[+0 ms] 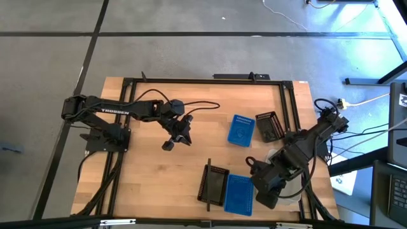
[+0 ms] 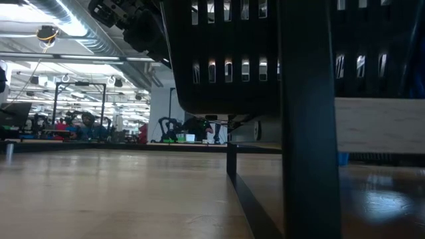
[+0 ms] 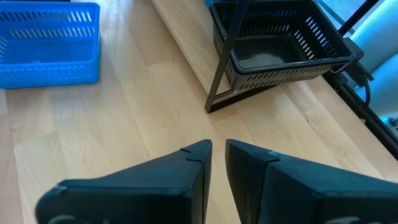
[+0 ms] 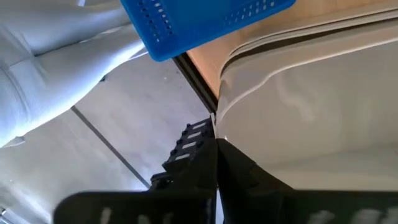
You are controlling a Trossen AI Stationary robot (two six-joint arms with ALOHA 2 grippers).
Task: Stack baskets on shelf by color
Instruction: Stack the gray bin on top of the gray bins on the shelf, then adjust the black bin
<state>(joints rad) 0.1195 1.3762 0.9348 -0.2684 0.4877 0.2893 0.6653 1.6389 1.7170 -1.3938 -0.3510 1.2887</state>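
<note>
Right gripper [image 1: 266, 194], near the worktop's front right corner: jaws closed on a white basket's [image 4: 311, 106] rim. Left gripper [image 1: 175, 137], mid-worktop: jaws narrowly parted, empty. Black basket [image 1: 214, 184] sits on the shelf [image 1: 232, 175].

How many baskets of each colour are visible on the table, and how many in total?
Blue baskets: 2
Black baskets: 2
White baskets: at least 1, mostly hidden under the right arm
Total: at least 5
</note>
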